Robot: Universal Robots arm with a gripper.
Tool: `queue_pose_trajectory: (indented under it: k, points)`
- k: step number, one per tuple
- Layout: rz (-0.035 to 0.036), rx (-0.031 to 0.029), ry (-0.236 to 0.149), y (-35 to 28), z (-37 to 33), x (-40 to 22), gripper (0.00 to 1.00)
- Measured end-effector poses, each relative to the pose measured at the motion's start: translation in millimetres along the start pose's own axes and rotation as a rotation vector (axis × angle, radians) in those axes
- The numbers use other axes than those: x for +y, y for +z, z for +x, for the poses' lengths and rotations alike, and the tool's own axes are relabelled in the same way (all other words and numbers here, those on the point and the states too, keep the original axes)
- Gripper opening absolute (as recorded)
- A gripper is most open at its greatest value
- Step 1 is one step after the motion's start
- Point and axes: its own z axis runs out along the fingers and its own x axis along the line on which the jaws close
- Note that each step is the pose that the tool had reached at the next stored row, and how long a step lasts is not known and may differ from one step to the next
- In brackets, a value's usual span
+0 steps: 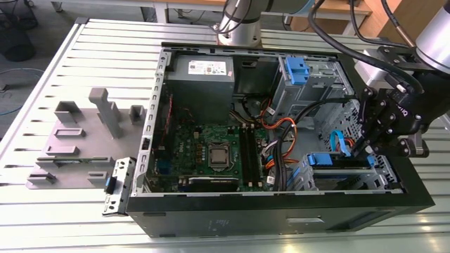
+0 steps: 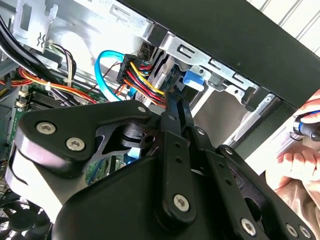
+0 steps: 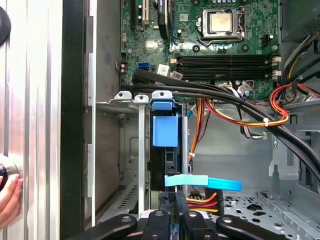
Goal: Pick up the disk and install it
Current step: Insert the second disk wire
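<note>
Disk [image 3: 165,131], flat with a blue plastic rail, seated in the metal drive bay [image 1: 344,176] at the black computer case's [image 1: 281,221] corner. Black pincer [image 1: 372,150] just above it, shut, not gripping the disk. Ribbed metal surface [image 1: 42,211] underneath.

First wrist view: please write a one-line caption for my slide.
Gripper poised over the disk standing on edge in the drive cage of the open computer case, beside the motherboard.

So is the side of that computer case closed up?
No, in the exterior view the computer case lies open, with its green motherboard and cables plainly showing inside.
</note>
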Motion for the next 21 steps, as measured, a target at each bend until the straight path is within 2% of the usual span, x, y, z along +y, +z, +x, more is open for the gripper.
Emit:
queue_pose_trajectory:
  k: [21]
  points:
    - [0.0000,0.0002,0.000,3.5,-1.1,1.0,0.16]
